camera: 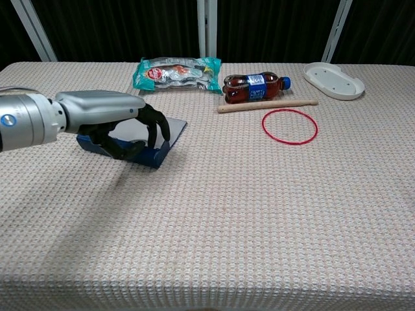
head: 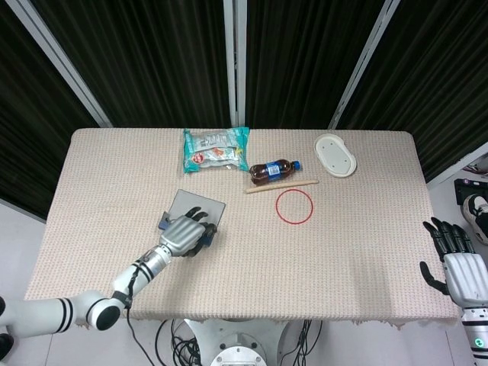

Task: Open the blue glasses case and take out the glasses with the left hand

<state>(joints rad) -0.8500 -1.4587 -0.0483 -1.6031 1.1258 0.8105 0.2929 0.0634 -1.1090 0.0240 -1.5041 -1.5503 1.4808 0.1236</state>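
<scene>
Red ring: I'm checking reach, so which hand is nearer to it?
Left. The left hand sits over the glasses case, left of the red ring; the right hand hangs off the table's right edge, farther away.

My left hand (camera: 123, 126) covers the open blue glasses case (camera: 159, 139); glasses hidden, grip unclear.

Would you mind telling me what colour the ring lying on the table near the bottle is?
The ring is red, clearest in the chest view.
</scene>
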